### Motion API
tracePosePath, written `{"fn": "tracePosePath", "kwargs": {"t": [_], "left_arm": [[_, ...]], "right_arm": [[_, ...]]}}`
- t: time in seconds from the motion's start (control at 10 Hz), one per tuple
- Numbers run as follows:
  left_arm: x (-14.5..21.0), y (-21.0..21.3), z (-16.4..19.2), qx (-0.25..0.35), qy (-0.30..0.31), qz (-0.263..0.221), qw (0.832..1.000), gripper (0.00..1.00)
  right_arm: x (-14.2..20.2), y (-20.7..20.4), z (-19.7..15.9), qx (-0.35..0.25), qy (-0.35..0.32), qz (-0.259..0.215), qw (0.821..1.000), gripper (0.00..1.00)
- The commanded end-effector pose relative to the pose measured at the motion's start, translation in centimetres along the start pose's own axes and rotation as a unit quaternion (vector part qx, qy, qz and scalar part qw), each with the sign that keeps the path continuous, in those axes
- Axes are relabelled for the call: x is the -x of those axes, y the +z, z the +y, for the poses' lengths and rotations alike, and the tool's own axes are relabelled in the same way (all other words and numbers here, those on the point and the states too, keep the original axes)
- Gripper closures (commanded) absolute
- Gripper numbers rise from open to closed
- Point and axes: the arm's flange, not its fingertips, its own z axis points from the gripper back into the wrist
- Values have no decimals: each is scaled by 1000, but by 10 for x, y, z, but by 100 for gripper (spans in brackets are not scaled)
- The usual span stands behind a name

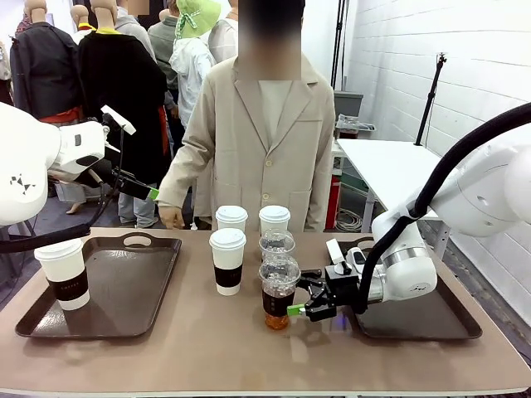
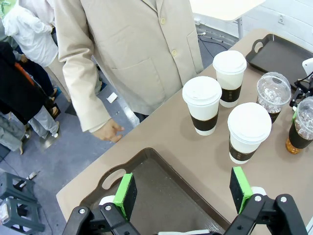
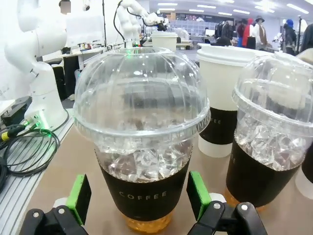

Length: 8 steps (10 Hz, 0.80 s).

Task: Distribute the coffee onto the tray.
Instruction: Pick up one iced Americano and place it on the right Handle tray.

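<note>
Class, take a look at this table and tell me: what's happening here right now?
The right end effector is open, its fingers either side of the nearest iced coffee cup at mid-table, not yet gripping. The left end effector hangs open above the left tray, which holds one white lidded cup. Three more white cups and a second iced cup stand in the middle. A person stands at the far side.

Clear glossy plastic dome cup (image 3: 142, 122) (matt dark sleeve (image 3: 144, 196)); white paper cups (image 1: 227, 261); matt brown tray (image 1: 124, 290).
</note>
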Motion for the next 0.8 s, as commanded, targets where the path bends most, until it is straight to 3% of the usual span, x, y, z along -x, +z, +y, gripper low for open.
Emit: {"fn": "tracePosePath", "kwargs": {"t": [0.0,0.7], "left_arm": [[0,1,0,-1,0,5,1000,0],[0,1,0,-1,0,5,1000,0]], "right_arm": [[5,-13,-6,4,9,-22,1000,0],[9,-27,-10,-7,-10,-38,999,0]]}}
